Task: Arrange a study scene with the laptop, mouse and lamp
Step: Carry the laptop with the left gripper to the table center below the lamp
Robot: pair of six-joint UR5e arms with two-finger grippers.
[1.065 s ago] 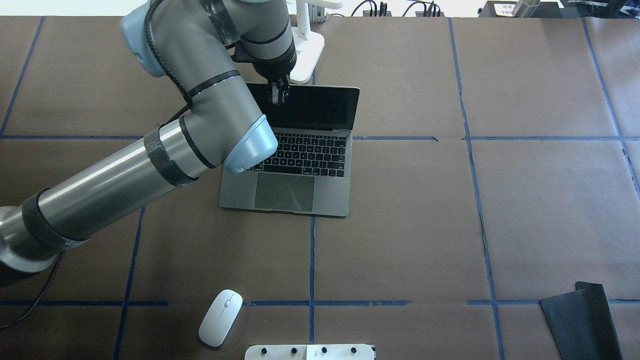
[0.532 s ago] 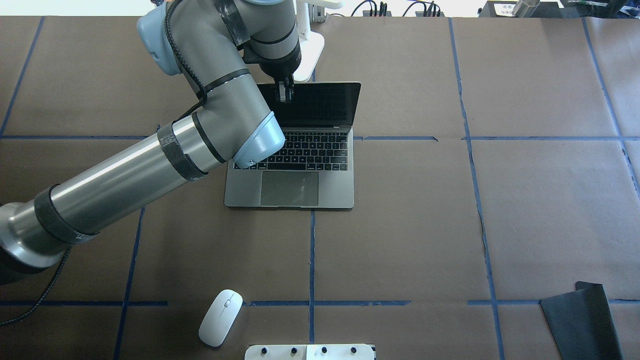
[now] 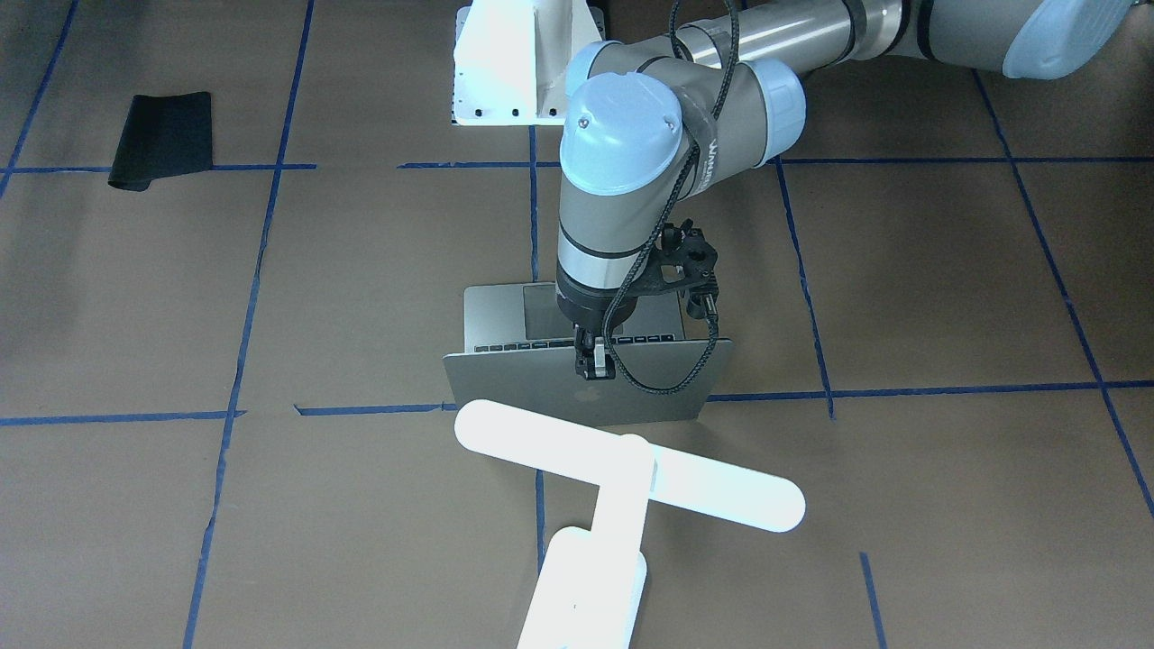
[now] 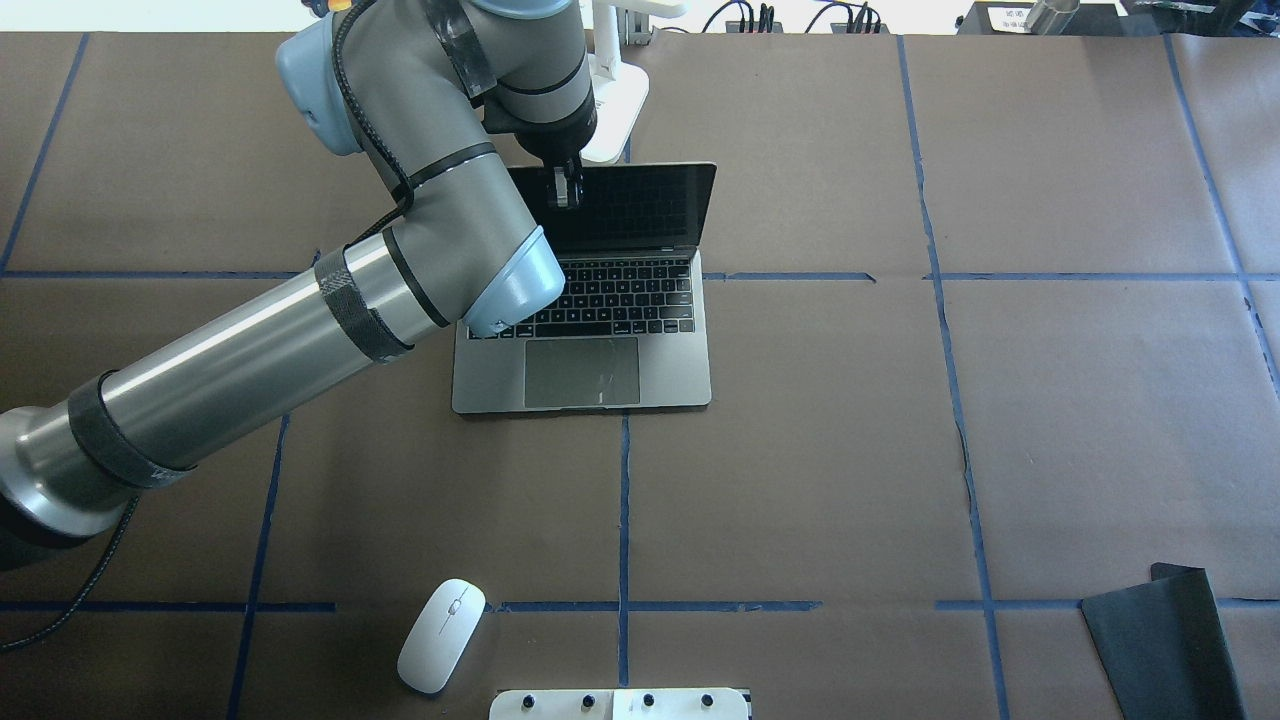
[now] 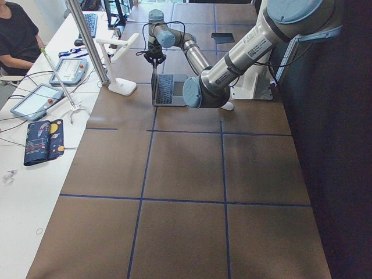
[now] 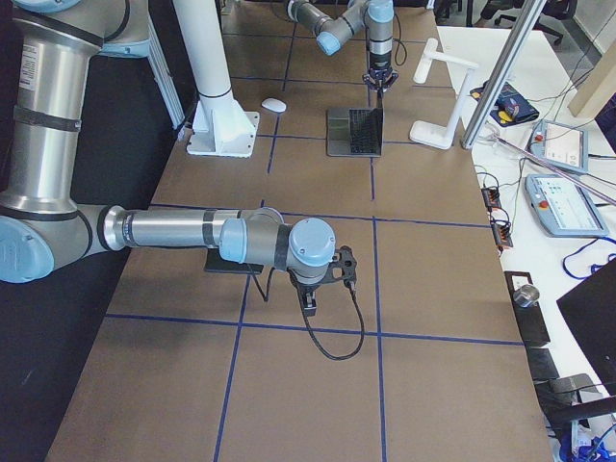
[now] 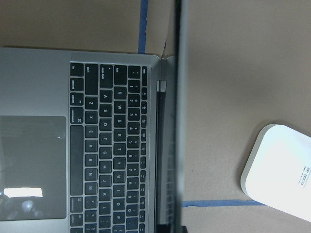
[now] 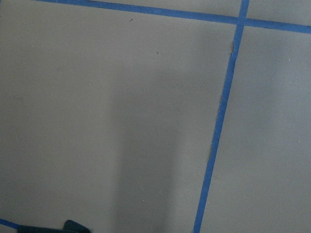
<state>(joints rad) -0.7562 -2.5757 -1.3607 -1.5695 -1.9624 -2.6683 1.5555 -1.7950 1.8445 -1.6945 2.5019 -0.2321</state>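
Three things are making up this study scene, and only one is being handled right now. Nearest the robot's side of the bench (image 4: 1000, 400), the mouse (image 4: 441, 635) is lying alone on the brown paper. Its long axis is running roughly outward from the robot and leaning a little to the robot's right at the far end. Along that same near strip, off at the robot's right end, the right claw (image 6: 310, 300) is hovering over bare paper beside the black mat (image 4: 1160, 640). It is showing only in the side view, so I cannot tell whether it is spread or pressed together. Further out, the laptop (image 4: 670, 375) is sitting open and square to the blue tape lines, with its keyboard facing the robot and its screen standing close to upright. The left claw (image 4: 565, 190) is hanging straight down onto the screen's top edge, a bit to the robot's left of its middle, and is opening to let go of the lid. From that claw the mouse is lying back toward the robot and somewhat to its left, well apart, with the whole laptop base between them. I am guessing the left arm is the nearer one for fetching it, once it lets go. Beyond the lid, the lamp (image 3: 631, 473) is standing near the laptop's back but apart from it.
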